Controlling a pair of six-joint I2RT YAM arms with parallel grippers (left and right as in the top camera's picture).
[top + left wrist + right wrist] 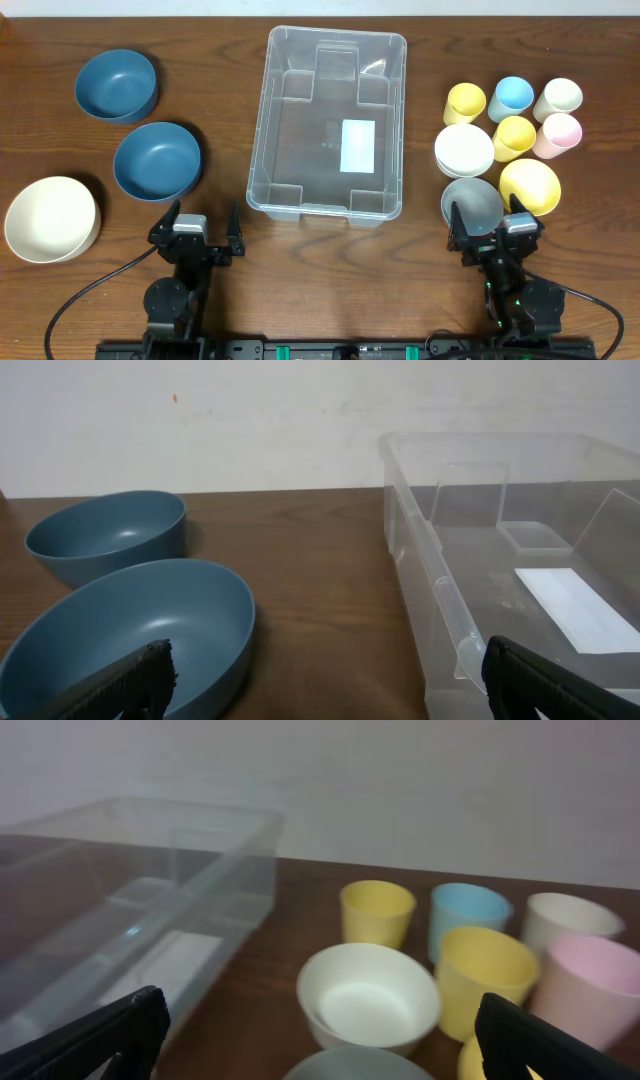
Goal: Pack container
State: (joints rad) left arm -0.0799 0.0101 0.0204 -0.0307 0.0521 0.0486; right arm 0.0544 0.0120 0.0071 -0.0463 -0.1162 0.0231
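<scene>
The clear plastic container stands empty at the table's middle, white label on its base; it also shows in the left wrist view and the right wrist view. Two blue bowls and a cream bowl lie to its left. A white bowl, a grey bowl, a yellow bowl and several cups lie to its right. My left gripper is open and empty near the front edge, just before the nearer blue bowl. My right gripper is open and empty over the grey bowl's near rim.
Dark wooden table. Cups in yellow, blue, white and pink stand close together at the right. A pale wall lies behind the table. Black cables trail from both arm bases at the front.
</scene>
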